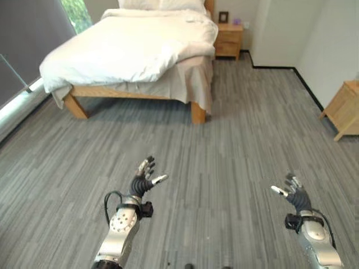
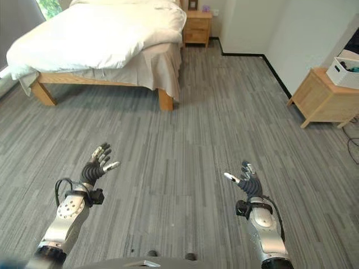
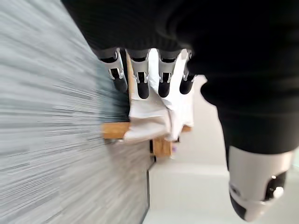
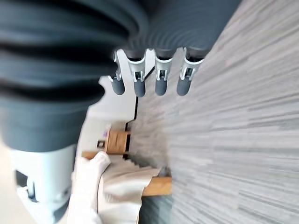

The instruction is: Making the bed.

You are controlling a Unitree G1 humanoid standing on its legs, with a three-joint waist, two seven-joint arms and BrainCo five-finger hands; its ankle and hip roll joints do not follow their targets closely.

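1. Left eye view, far left: a wooden-framed bed with a rumpled white duvet stands on the grey striped carpet floor, well apart from both arms.
2. Left robot hand hovers above the carpet, fingers spread and released, grasping nothing.
3. Small wooden nightstand sits just beside the bed's head.
4. Right robot hand hangs over the floor, fingers relaxed and empty.
5. Light wooden side cabinet stands by the right wall, carrying a white box.
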